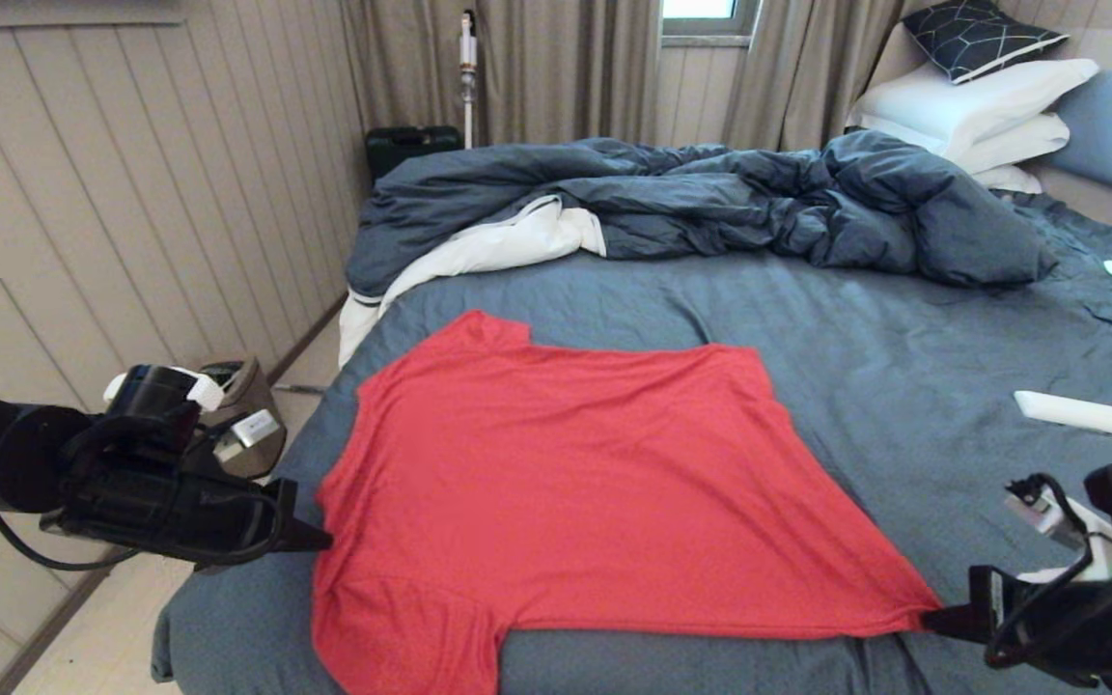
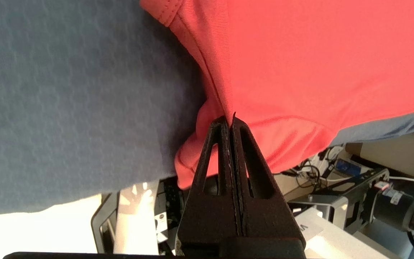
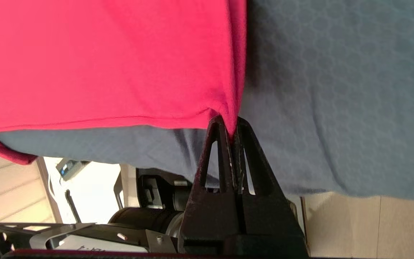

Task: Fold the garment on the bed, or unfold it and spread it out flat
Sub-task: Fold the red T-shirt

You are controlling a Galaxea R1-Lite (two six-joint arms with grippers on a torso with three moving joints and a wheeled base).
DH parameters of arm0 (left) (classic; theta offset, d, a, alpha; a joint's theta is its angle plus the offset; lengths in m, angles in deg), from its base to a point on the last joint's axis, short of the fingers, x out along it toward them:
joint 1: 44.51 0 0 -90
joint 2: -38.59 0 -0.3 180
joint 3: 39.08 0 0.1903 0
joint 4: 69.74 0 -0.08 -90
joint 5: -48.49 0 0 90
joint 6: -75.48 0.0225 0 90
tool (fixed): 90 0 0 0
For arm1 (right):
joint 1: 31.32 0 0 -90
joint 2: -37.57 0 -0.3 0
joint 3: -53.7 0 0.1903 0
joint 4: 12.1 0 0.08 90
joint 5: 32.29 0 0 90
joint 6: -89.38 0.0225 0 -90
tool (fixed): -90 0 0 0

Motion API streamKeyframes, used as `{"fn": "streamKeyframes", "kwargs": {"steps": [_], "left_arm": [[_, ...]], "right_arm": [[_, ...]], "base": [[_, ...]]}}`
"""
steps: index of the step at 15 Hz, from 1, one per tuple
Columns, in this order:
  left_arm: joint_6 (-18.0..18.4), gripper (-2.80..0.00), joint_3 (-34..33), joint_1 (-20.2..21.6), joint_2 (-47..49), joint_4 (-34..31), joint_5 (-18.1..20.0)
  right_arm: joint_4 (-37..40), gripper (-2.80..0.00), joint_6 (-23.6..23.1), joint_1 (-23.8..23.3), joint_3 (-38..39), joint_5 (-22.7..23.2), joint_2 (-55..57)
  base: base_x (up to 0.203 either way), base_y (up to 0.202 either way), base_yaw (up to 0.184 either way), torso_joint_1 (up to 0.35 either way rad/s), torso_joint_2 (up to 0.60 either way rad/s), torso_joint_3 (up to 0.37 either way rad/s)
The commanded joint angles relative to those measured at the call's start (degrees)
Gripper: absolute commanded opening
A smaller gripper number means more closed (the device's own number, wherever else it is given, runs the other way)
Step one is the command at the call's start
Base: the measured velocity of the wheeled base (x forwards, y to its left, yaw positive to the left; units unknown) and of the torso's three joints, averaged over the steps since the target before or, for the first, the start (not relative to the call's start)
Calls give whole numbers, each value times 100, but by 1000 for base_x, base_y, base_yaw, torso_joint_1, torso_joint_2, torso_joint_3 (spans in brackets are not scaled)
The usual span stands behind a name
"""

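Reaching steeply down over the bed, left claw and right claw pinch the garment's corners.

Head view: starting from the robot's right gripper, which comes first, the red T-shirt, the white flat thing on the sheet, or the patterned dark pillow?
From the right gripper:
1. Red T-shirt, its corner pinched in the gripper.
2. White flat object, on the sheet just beyond.
3. Patterned dark pillow, atop the white pillows, far right corner.

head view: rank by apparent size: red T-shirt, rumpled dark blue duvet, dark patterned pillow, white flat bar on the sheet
1. Red thin-knit T-shirt.
2. Rumpled dark blue duvet.
3. Dark patterned pillow.
4. White flat bar.
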Motion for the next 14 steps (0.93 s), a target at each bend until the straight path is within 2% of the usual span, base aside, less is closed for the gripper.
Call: {"fn": "streamKeyframes", "kwargs": {"steps": [1,8,14], "left_arm": [[1,-280,-106,10,-228,-26,10],[66,-280,-565,16,-907,-188,-20],[104,-280,-458,225,-944,-189,-48]], "right_arm": [[13,-280,18,-56,50,11,-452],[333,-280,-4,-322,393,18,-1327],[361,-280,-180,-632,695,235,-1528]], "base": [[0,0,0,0,0,0],[0,0,0,0,0,0],[0,0,0,0,0,0]]}}
